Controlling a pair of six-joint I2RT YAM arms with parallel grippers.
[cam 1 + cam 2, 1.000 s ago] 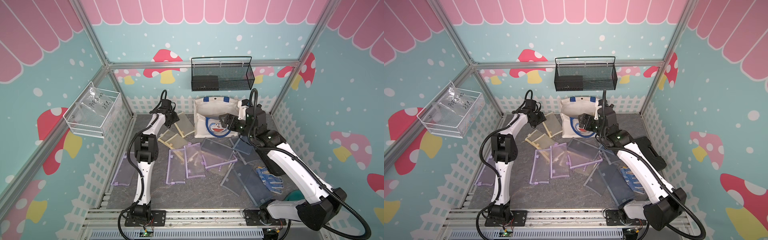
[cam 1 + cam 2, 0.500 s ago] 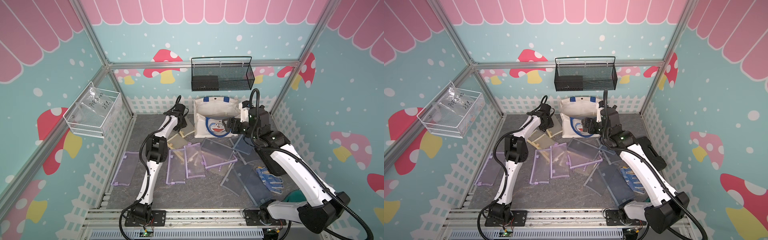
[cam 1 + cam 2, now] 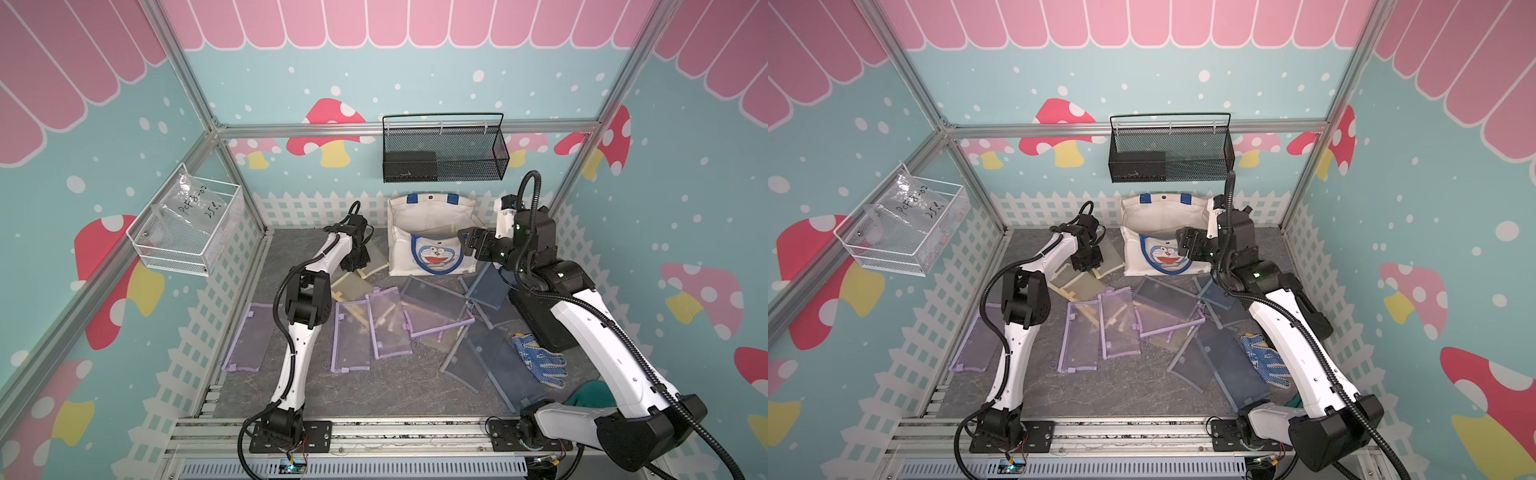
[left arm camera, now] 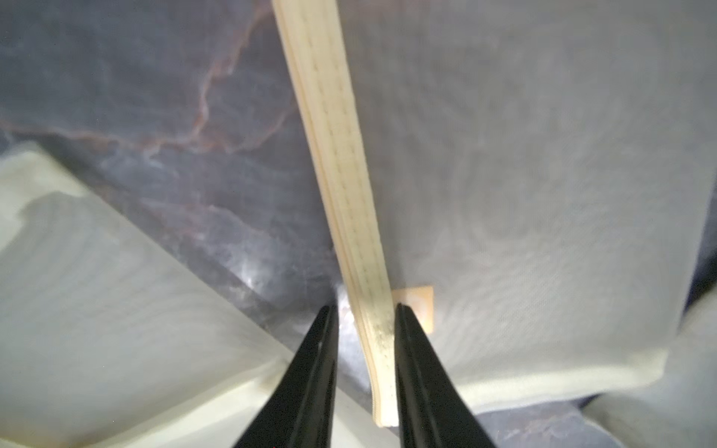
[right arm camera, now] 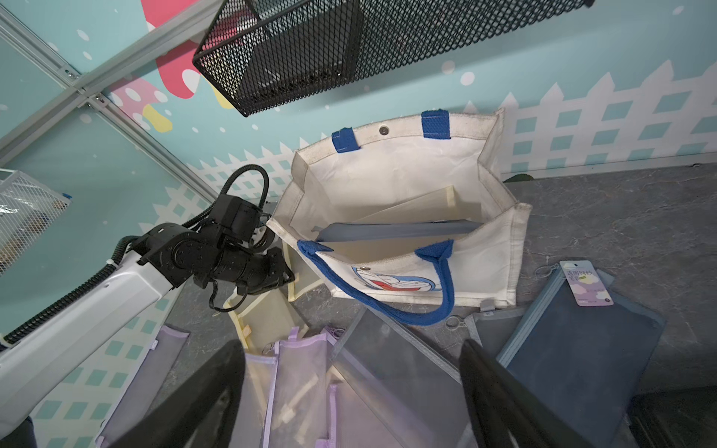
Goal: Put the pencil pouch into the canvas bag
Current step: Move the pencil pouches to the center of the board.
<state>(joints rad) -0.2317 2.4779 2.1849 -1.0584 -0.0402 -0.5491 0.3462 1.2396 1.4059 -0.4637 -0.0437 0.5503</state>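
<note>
You have one canvas bag (image 3: 430, 249) with two pouches inside it (image 5: 392, 232); three cream mesh pouches (image 3: 353, 286) lie on the desk; four purple ones (image 3: 388, 328); several grey-blue ones (image 3: 490, 286), overlapped beyond counting; one glove (image 3: 538, 359); two wall baskets (image 3: 444, 160)

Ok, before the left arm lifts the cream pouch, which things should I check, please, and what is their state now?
1. Left tool astride the zipper edge of the cream pouch: ok, one finger on each side.
2. Jaws closed firmly on that edge: not ok, a gap shows beside one finger.
3. Canvas bag upright with its mouth open: ok.
4. Room inside the bag: probably ok; a blue pouch and a beige pouch stand in it, with space behind them.
5. Right tool open and empty: ok.
6. Cream pouch free of the neighbouring pouches: cannot tell.
</note>
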